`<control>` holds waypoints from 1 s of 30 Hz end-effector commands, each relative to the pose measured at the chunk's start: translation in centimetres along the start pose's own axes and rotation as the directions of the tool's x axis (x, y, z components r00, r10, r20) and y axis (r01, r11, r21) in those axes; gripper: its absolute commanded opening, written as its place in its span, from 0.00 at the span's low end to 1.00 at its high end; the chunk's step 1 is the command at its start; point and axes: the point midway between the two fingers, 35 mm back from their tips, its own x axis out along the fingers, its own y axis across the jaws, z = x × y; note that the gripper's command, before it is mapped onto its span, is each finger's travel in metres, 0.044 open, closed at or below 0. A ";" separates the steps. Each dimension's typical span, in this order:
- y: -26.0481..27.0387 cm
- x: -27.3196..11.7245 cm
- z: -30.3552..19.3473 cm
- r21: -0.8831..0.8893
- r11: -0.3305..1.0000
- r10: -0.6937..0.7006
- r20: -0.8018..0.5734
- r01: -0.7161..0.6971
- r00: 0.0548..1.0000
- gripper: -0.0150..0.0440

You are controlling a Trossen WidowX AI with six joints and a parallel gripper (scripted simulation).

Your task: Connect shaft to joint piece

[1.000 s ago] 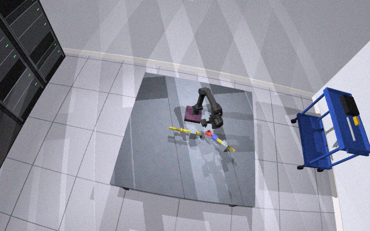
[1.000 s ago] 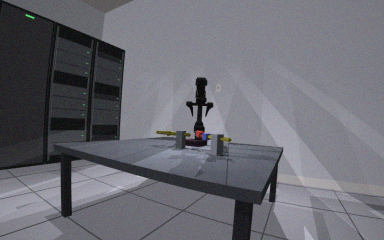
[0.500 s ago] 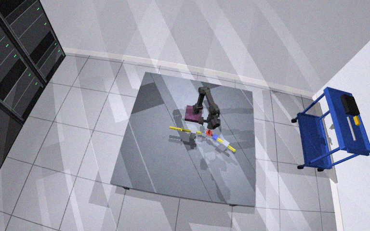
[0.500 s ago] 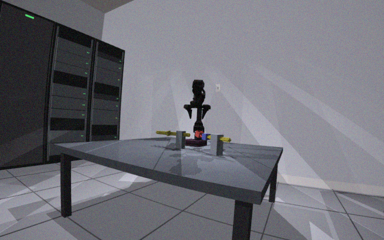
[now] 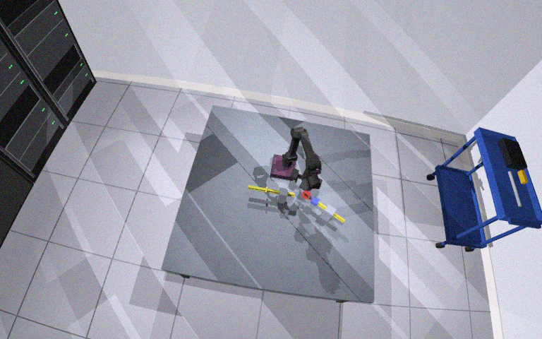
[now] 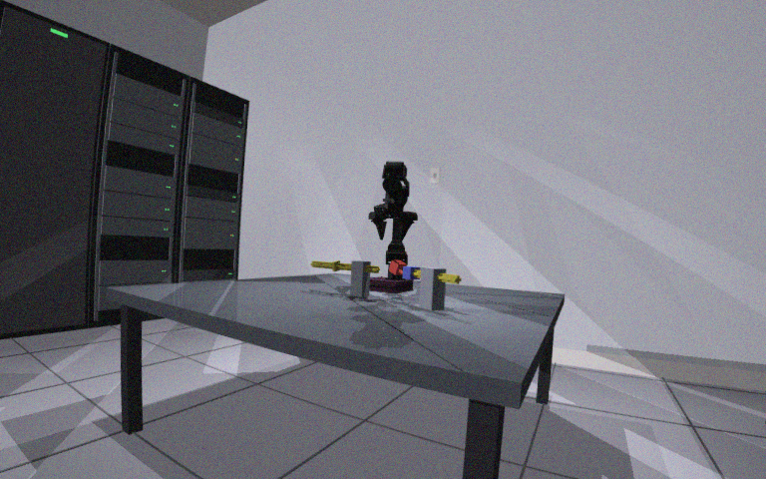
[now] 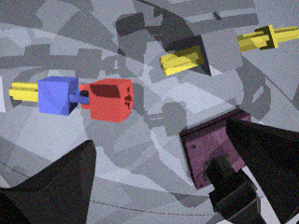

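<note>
The red joint piece (image 5: 305,195) (image 6: 397,266) (image 7: 111,100) hangs by its hinge on the blue end piece (image 5: 315,200) (image 6: 410,272) (image 7: 58,95) of the first yellow shaft (image 5: 339,217) (image 6: 450,278) (image 7: 24,91), held in its block (image 5: 329,212) (image 6: 432,288). In the wrist view it points roughly on from the first shaft, at an angle to the second yellow shaft (image 5: 255,188) (image 6: 324,264) (image 7: 182,62). That shaft runs through its block (image 5: 283,195) (image 6: 360,279) (image 7: 224,51); a gap separates its end from the joint piece. My gripper (image 6: 392,238) (image 7: 163,136) is open and empty above, touching nothing.
The arm's purple base (image 5: 278,166) (image 6: 386,284) (image 7: 196,154) stands behind the shafts on the grey table (image 5: 239,256) (image 6: 282,327). A blue cart (image 5: 459,203) is off to the right. Dark racks (image 5: 23,80) (image 6: 50,169) stand at the left.
</note>
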 end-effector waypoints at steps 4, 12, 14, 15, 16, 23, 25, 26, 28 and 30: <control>0.0 0.3 0.0 0.185 0.982 -0.027 -0.003 0.027 1.000 1.00; 0.0 0.5 0.0 0.402 0.915 -0.050 -0.007 0.048 0.999 1.00; 0.1 0.6 0.0 0.453 0.890 -0.056 -0.007 0.053 0.998 1.00; 0.1 0.6 0.0 0.478 0.877 -0.058 -0.008 0.055 0.998 1.00; 0.1 0.6 0.0 0.503 0.863 -0.061 -0.008 0.057 0.998 1.00; 0.2 0.8 0.0 0.663 0.745 -0.082 -0.010 0.068 0.997 1.00; 0.2 0.9 0.0 0.704 0.706 -0.087 -0.011 0.069 0.996 1.00; 0.2 0.9 0.0 0.724 0.686 -0.090 -0.011 0.070 0.996 1.00; 0.2 1.0 0.0 0.762 0.644 -0.096 -0.011 0.071 0.995 1.00; 0.3 1.0 0.0 0.798 0.599 -0.102 -0.012 0.071 0.995 1.00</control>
